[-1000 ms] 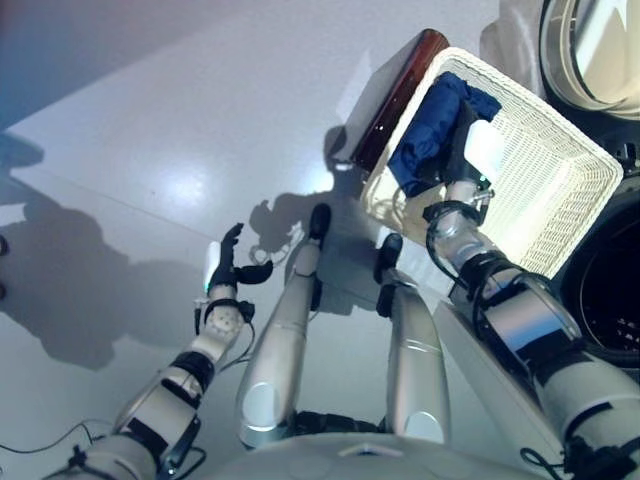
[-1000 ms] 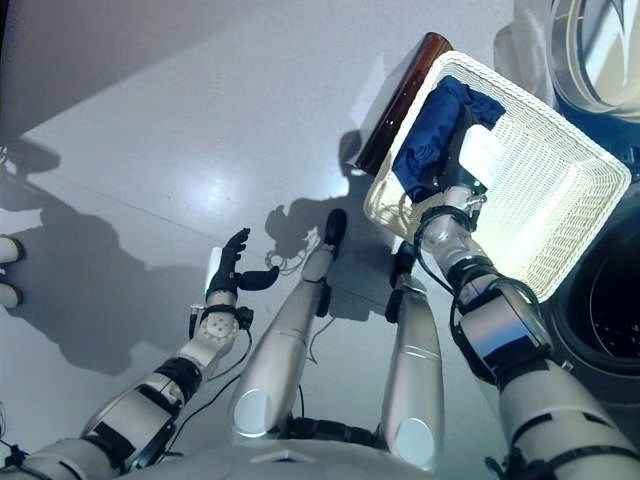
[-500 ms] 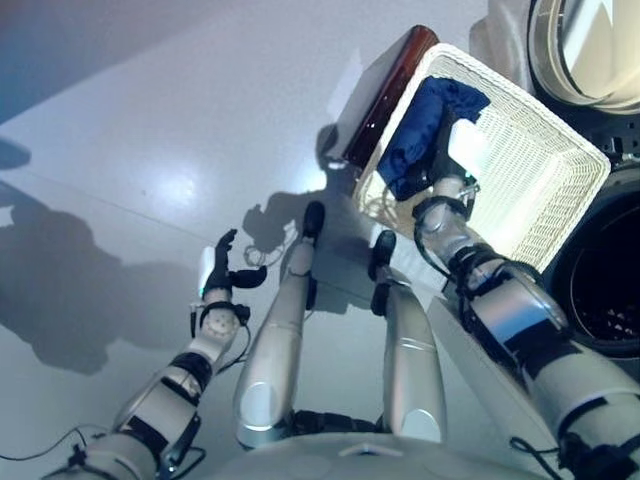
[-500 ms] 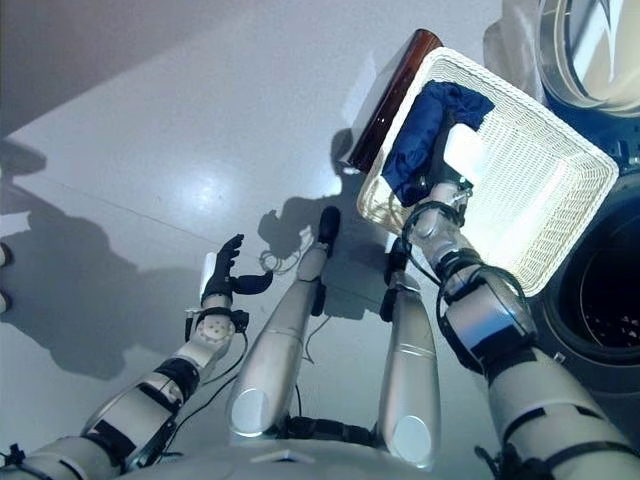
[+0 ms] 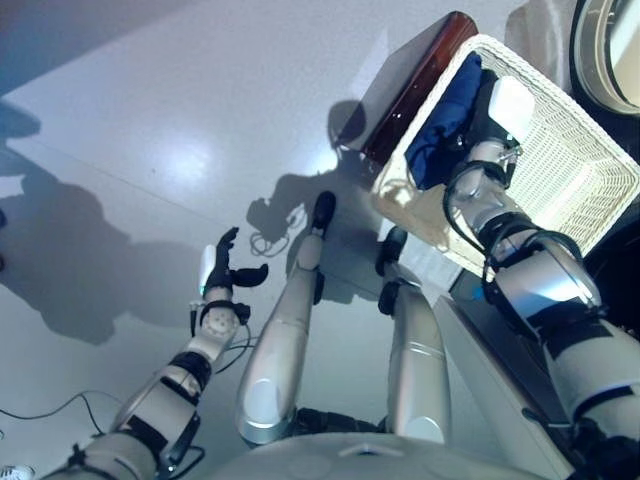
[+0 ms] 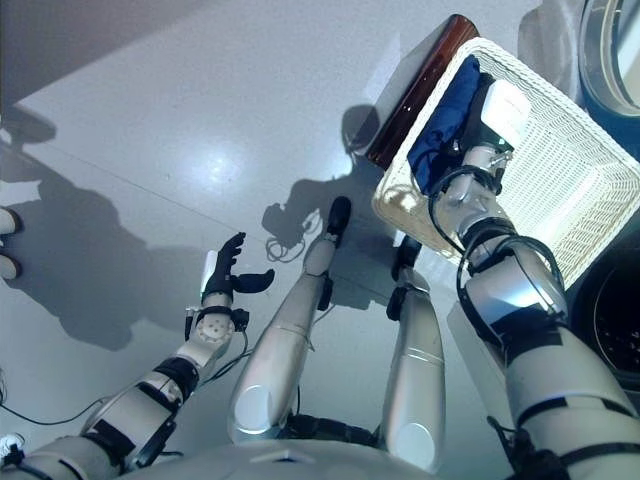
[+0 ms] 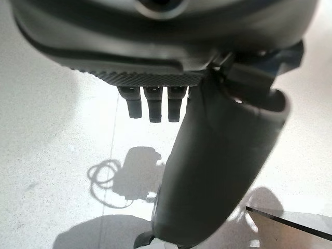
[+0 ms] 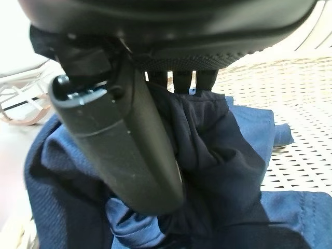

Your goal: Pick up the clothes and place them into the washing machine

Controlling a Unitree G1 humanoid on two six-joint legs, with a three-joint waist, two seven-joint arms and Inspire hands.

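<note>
At about eight o'clock in the head views the left hand hangs over the bare grey floor with its fingers straight and spread and the thumb held out to the side; it holds nothing and has no part in this step. Going toward one o'clock, a dark brown panel lies on the floor just beside the white wicker basket, touching its wall. The clothes, a bundle of blue cloth, lie inside the basket against the wall nearest this panel. The right hand is down in the basket on the bundle, and in its wrist view the thumb and the fingers are pressed into a dark fold of the clothes, but the hand is only starting to close on the cloth, and how much it will catch I cannot tell. At the far right, about two o'clock, a part of the round door of the washing machine is seen, and at four o'clock the dark edge of its drum opening. To do the grasp well, I think the hand should gather a thick fold and not only the top layer, then lift straight up until the hanging cloth is free of the basket rim, because loose ends could catch on the wicker and pull the light basket along. Only then it should swing toward the drum.
</note>
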